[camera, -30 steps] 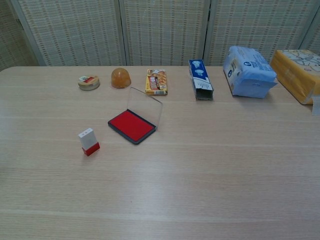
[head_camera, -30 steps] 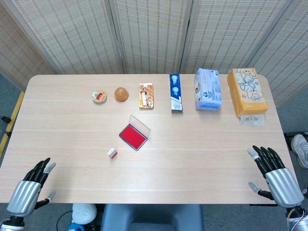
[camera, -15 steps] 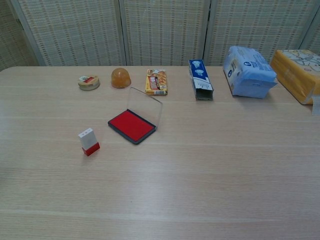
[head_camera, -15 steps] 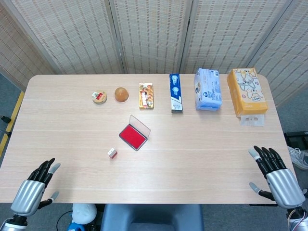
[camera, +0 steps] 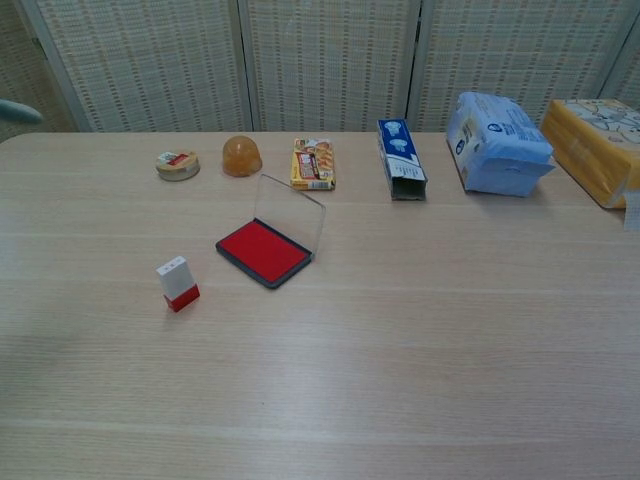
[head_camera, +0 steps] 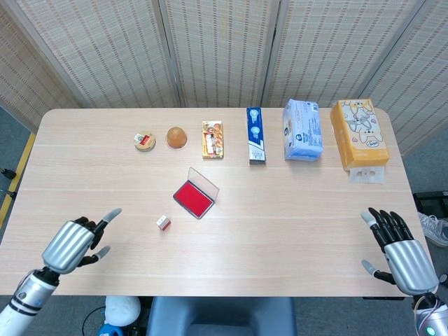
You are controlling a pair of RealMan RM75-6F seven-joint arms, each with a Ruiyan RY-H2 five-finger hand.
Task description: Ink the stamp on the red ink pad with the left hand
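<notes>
Reaching has only begun: the left robot hand [head_camera: 70, 243] hovers over the near-left part of the worktop [head_camera: 294, 210], empty, fingers spread and aimed toward the middle. That suits an approach, since the stamp [head_camera: 163, 222] stands just ahead of it and off to its inner side, well apart from the fingertips. I judge the pickup comes first, then the inking.

In the chest view the stamp [camera: 178, 283] stands upright, long axis vertical, white body on top and red base on the worktop, so its printing face likely points down already.

Beyond the stamp from the left robot hand lies the red ink pad [head_camera: 193, 198], near the stamp but not touching, its clear lid tipped back so the red face is bare for pressing.

The right robot hand [head_camera: 400, 253] waits at the near-right edge, empty and splayed, far from both, probably parked because the task names the left.
</notes>
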